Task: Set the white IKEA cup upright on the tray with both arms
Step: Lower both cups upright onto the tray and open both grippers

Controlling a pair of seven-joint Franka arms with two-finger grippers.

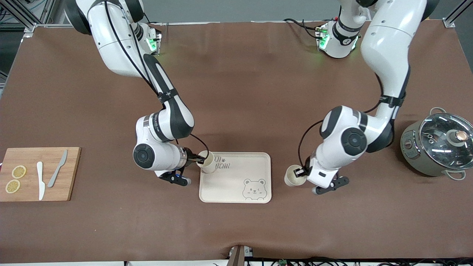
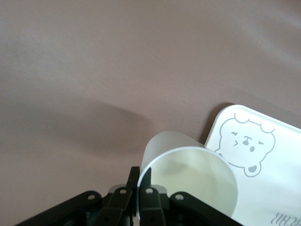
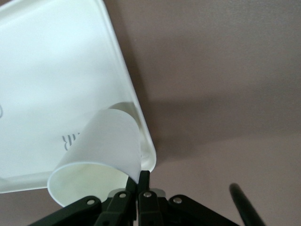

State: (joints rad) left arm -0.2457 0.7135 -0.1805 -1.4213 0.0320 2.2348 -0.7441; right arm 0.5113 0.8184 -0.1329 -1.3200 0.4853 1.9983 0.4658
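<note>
White cups, two, front view: one (image 1: 208, 161) pinched at rim by right gripper (image 1: 201, 160), over tray (image 1: 236, 184) corner at the lettering, toward right arm's end; other (image 1: 294, 176) pinched at rim by left gripper (image 1: 300, 172), off tray, beside its edge toward left arm's end. Cutting board (image 1: 55, 192) with knives, lemon slices; pot (image 1: 436, 146) at table ends.

Left wrist view: fingers (image 2: 149, 197) clamped on cup (image 2: 188, 179) rim (mouth toward camera); bear drawing (image 2: 244, 143) close by.

Right wrist view: fingers (image 3: 143, 190) clamped on cup (image 3: 103, 155) wall over tray (image 3: 51, 70) corner.
</note>
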